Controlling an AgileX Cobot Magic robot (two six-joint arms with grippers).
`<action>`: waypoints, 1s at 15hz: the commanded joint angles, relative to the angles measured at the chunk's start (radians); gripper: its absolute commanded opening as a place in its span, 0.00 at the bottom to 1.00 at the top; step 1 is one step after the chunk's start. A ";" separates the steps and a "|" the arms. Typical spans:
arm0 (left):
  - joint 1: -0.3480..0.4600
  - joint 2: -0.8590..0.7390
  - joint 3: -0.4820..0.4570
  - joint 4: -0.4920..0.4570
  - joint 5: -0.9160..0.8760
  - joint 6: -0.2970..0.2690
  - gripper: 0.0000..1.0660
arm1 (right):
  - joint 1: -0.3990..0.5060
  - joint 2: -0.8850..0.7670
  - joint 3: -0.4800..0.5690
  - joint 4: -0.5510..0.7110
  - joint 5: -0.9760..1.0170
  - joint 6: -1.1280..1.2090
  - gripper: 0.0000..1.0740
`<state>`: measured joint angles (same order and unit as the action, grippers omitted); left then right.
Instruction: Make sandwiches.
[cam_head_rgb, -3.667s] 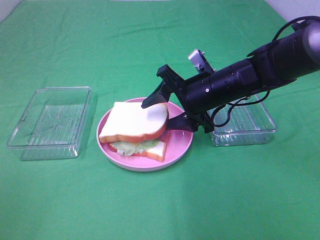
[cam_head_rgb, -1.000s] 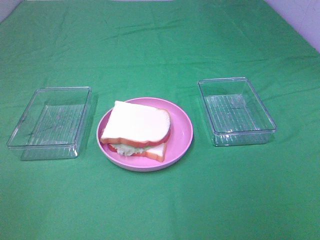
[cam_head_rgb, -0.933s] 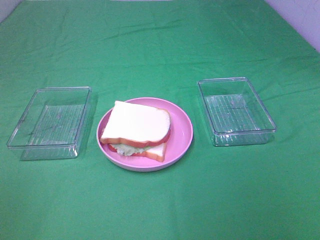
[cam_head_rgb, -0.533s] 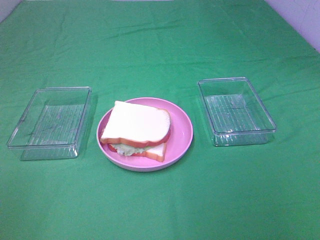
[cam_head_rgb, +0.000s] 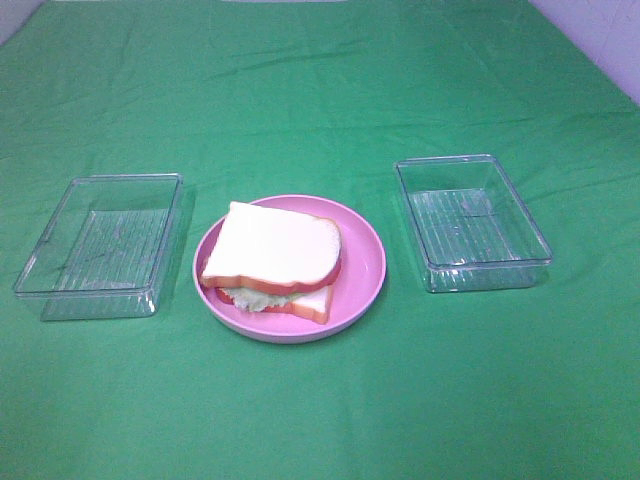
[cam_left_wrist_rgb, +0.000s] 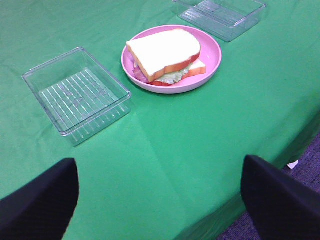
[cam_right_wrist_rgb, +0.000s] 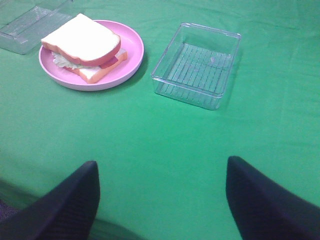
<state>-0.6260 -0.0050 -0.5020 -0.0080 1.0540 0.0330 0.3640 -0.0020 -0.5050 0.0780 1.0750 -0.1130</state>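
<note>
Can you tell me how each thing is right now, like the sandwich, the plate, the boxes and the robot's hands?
sandwich: stacked, top bread on, lying on the plate.
pink plate: upright, holding the sandwich.
left clear tray: empty, no lid.
right clear tray: empty, no lid.
left end effector: open, holding nothing.
right end effector: open, holding nothing.

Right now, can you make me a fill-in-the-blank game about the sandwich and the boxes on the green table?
1. The sandwich sits on a round plate coloured ____.
2. The number of clear trays on the cloth is ____.
3. The left tray and the right tray both hold ____.
4. Peeking out under the top bread slice is pale green ____.

Missing words: pink; two; nothing; lettuce
</note>
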 joint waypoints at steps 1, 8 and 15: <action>0.055 -0.020 0.003 -0.005 -0.008 0.003 0.78 | -0.009 0.002 -0.001 0.002 -0.014 -0.004 0.63; 0.557 -0.023 0.003 -0.003 -0.009 0.003 0.78 | -0.426 0.000 -0.001 0.012 -0.014 -0.004 0.63; 0.710 -0.020 0.003 -0.003 -0.009 0.003 0.78 | -0.418 -0.020 -0.001 0.017 -0.014 -0.004 0.63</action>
<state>0.0830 -0.0050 -0.5020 -0.0080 1.0540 0.0330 -0.0540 -0.0050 -0.5050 0.0950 1.0750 -0.1130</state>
